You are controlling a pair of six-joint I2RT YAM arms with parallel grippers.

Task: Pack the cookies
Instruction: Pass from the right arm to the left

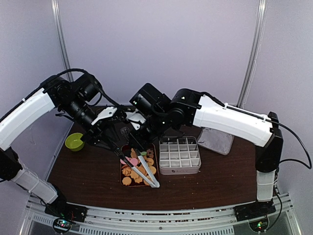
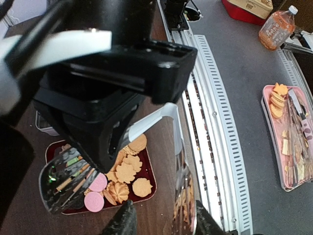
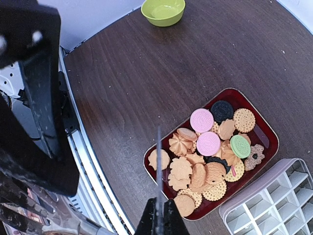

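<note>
While both arms meet above the red tray [image 3: 264,132], the cookies [image 3: 205,147] lie heaped inside it. None shows yet in the sectioned box [image 1: 180,170], which sits just beside the tray at 3 o'clock. Seen from above, the metal tongs [image 1: 145,172] slant over the heap with their long axis running 11 to 5 o'clock, and their joined end appears to be at 5. The right gripper [image 3: 159,208] is clenched on a thin metal strip, seemingly one tong arm, and the cookies lie below it toward 1 o'clock in its wrist view. The left gripper [image 2: 165,215] has its jaws apart around a tong arm with a gap showing, so it pinches nothing. By this layout the right arm is nearer the box. Bare table [image 1: 88,171] opens at 9 o'clock, up to the green bowl [image 1: 74,142] at 10.
</note>
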